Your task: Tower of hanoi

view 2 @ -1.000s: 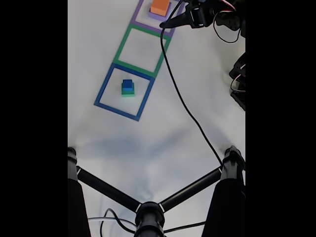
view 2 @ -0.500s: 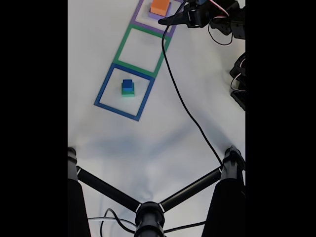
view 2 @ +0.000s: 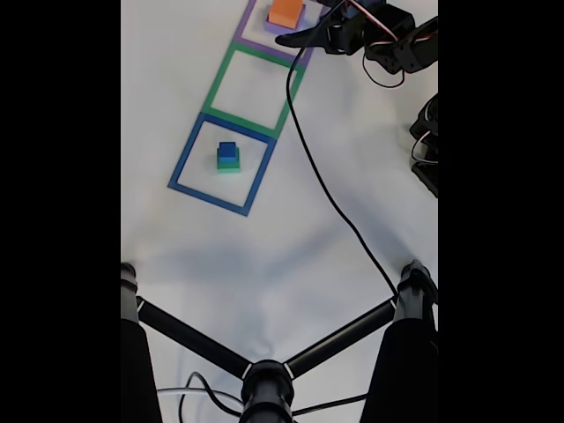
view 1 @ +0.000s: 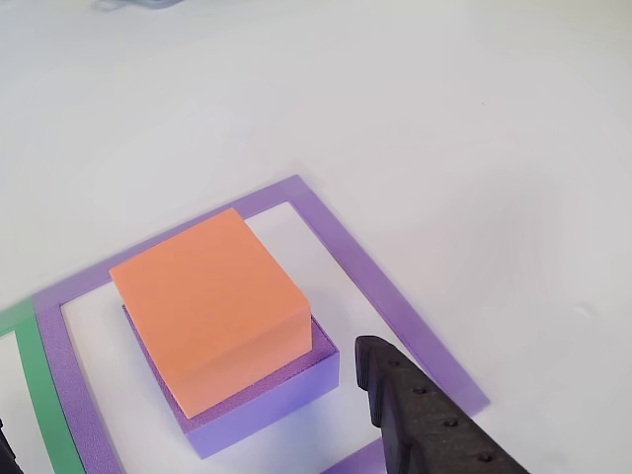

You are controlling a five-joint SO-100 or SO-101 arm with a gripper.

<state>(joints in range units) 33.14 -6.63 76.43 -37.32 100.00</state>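
From my fixed view I look straight down on a white table (view 2: 264,256), smooth and evenly lit, with soft grey shadows across its lower middle. Three tape squares run in a diagonal row on it: a blue outline (view 2: 185,159) lowest, a green outline (view 2: 218,75) above it, and a purple outline (view 2: 244,31) cut by the top edge. A black tripod (view 2: 264,388) fills the bottom, its legs spreading up to both sides, and a black cable (view 2: 330,198) trails from the arm down across the white surface to the right leg. Thin wires curl near the tripod's hub.

The blue cube (view 2: 227,150) sits on the green block (view 2: 228,164), both inside the blue outline, about at its centre. The orange block (view 1: 212,301) rests on the purple slab (view 1: 267,405) inside the purple outline; in the close view the slab shows below and to the right of the orange block.

The gripper (view 2: 295,37) hangs at the top right of the fixed view, its dark tip just below the purple slab's lower side, over the purple tape. In the close view I see one black finger (view 1: 415,415) coming in from the bottom right, near the slab's corner and not touching it. I cannot tell from either view whether the jaws are apart or together; nothing is held between them that I can see.
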